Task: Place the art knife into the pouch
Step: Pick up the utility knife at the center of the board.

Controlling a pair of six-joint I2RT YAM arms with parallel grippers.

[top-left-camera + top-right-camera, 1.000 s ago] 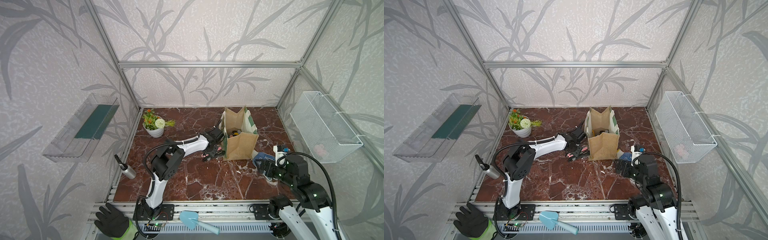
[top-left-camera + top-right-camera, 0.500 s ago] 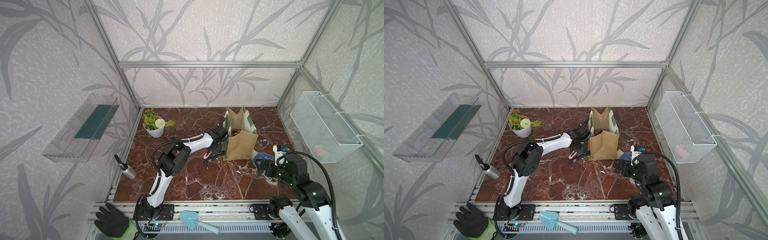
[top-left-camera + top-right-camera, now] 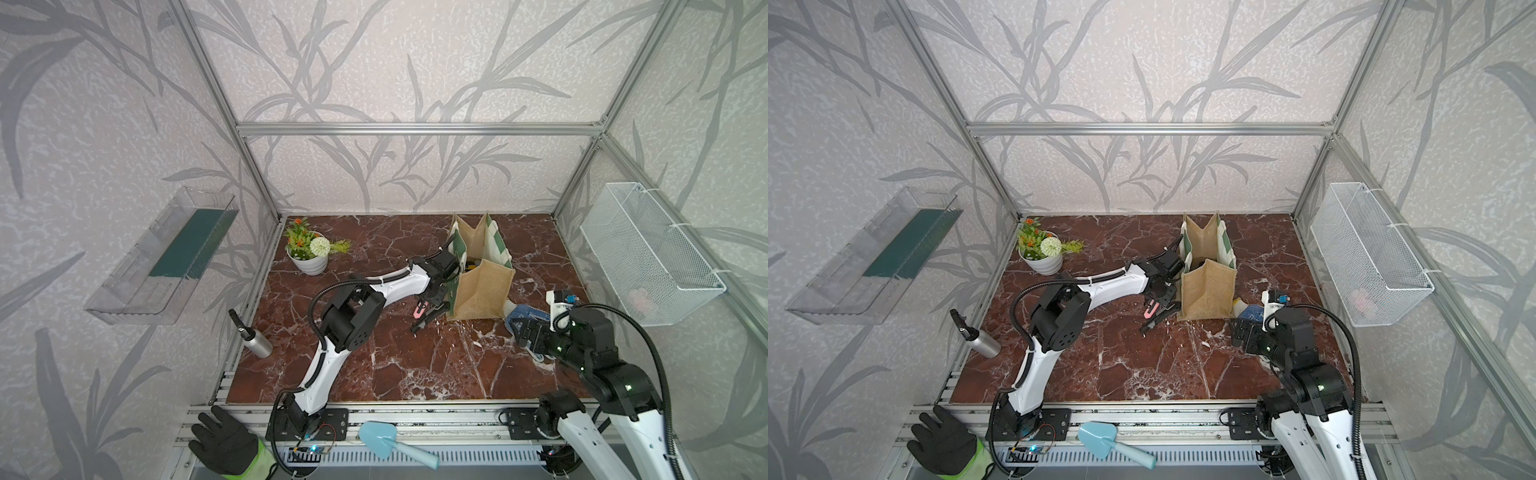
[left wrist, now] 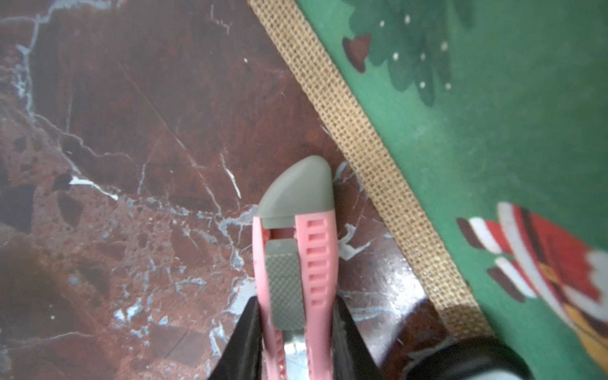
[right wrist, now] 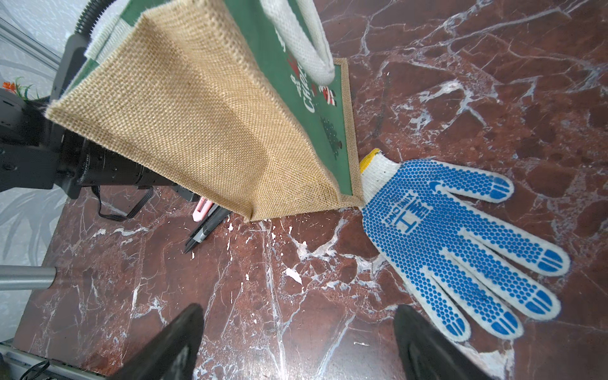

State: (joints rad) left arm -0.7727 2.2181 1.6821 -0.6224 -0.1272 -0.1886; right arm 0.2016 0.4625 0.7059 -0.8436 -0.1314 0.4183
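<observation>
Closest to my base, a black work glove (image 3: 226,442) and a light-blue plastic trowel (image 3: 386,440) lie on the metal front rail (image 3: 436,419). Over the red-brown marble tabletop (image 3: 374,365), my right claw (image 5: 297,311) hangs with its black fingers spread wide and nothing between them. A white knit glove with blue dots (image 5: 454,237) lies flat just ahead of it, cuff against the pouch's near corner. At my left edge a steel bottle (image 3: 255,340) rests tilted. Farther in, my left claw (image 4: 296,301) grips the pink plastic art knife (image 4: 296,260), one finger pressed to each side of the handle, the grey end cap pointing away from my wrist. The knife is outside the tan jute pouch (image 3: 482,286), low over the marble, just beside its green printed face; whether it touches the stone I cannot tell. The pouch stands upright, mouth open. Level with it, well off to my left, stands a white pot of artificial flowers (image 3: 309,262).
</observation>
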